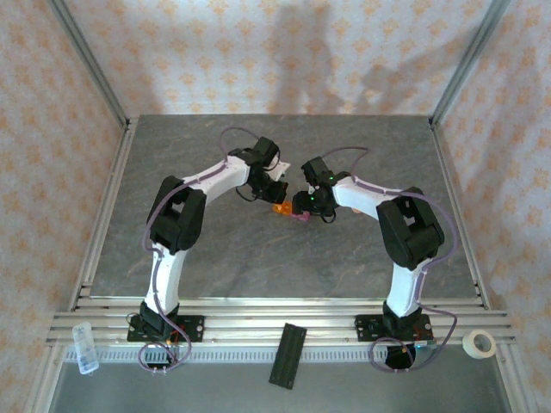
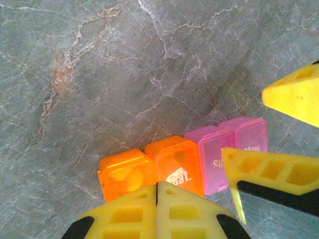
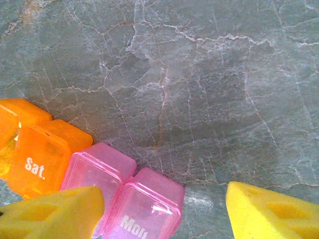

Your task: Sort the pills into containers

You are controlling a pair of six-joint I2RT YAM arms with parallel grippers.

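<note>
The containers (image 1: 288, 211) (probably light, stiff, slippery plastic) sat mid-frame in the top view. The left gripper (image 2: 156, 191) was pressed together beside the orange end; the right gripper (image 3: 164, 199) stood spread over the pink end — best pinched across its side walls.

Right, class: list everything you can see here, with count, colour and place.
containers: one row of four cells, two orange, two pink, mid-table
table: one, grey marble, under everything
walls: three, patterned cream and orange, around table
tape roll: one, white, near-right rail
bar: one, black, near rail, middle
clear item: one, transparent, near-left rail
left gripper: one, yellow fingers, shut, beside orange cells
right gripper: one, yellow fingers, open, astride pink cell
</note>
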